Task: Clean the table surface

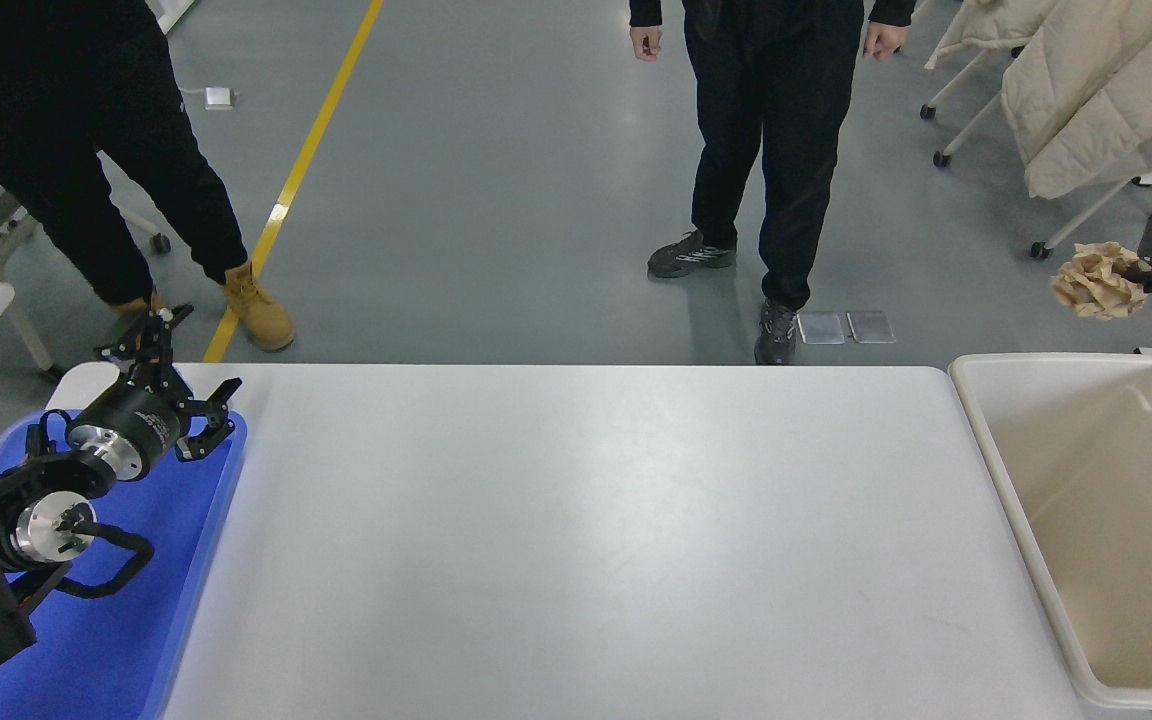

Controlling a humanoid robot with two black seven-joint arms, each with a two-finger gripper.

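Note:
The table surface (586,540) is a wide white top filling the middle of the head view. At the right edge my right gripper (1141,280) is shut on a crumpled ball of brown paper (1096,282), held in the air above the far end of the cream bin (996,450). Most of that arm is out of frame. My left arm is parked at the lower left over the blue tray (136,640), and its gripper (186,375) stands open and holds nothing.
Two people in dark clothes stand beyond the far edge, one at the top left (86,150) and one at the top centre (766,150). Cream coats (1106,90) hang on wheeled racks at the top right.

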